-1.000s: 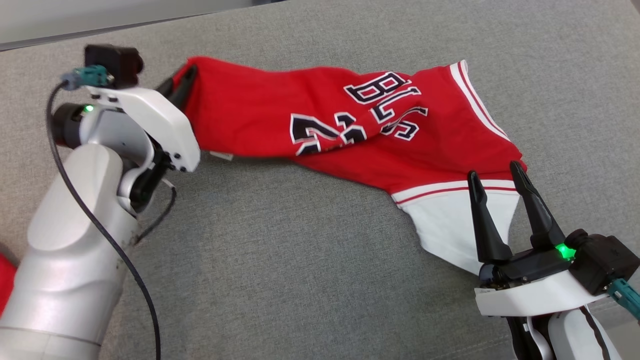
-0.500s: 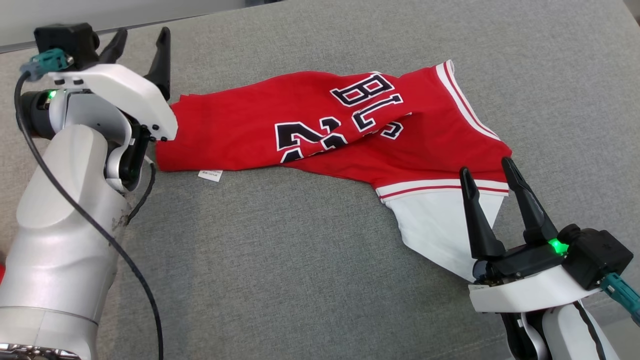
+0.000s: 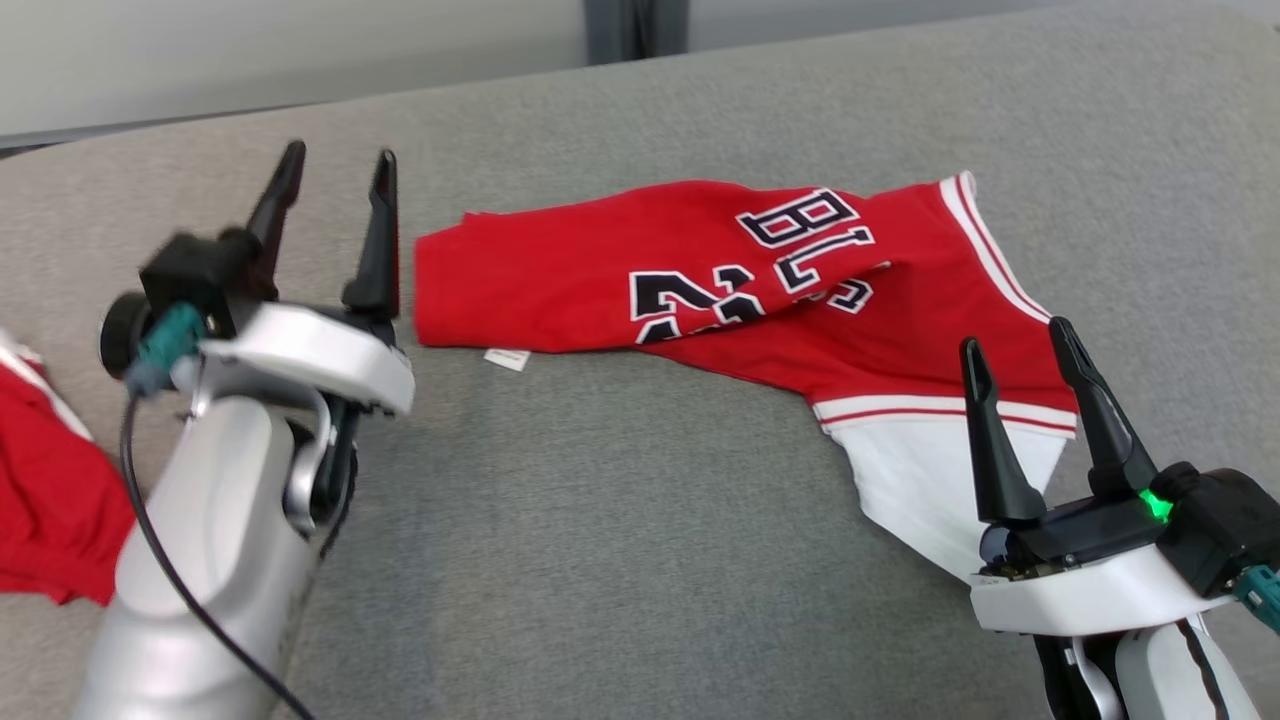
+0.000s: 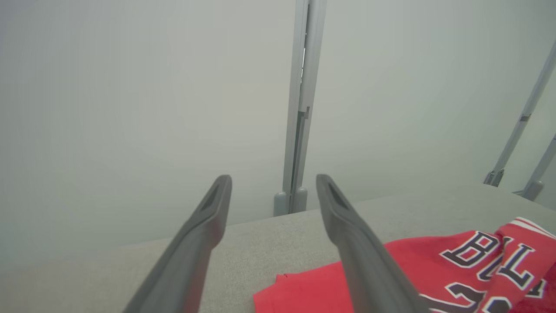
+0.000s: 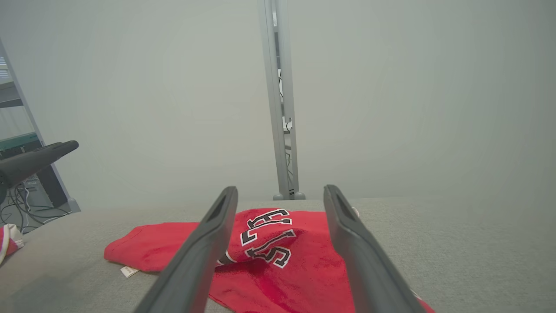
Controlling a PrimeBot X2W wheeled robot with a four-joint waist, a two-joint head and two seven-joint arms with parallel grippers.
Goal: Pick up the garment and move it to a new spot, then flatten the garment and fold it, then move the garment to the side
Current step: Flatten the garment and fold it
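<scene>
Garment (image 3: 700, 290) lies rumpled and twisted on the table (image 3: 600, 520), in neither grip. Left claw (image 3: 340, 153) and right claw (image 3: 1013, 335) both spread wide, empty. Judged: placement done; flattening, folding and moving aside outstanding

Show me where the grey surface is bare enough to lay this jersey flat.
Widest bare patch: grey surface in front of the jersey, between left gripper and right gripper. A narrower strip lies behind the jersey, up to the far edge. Crowded: far left, by another red garment.
</scene>
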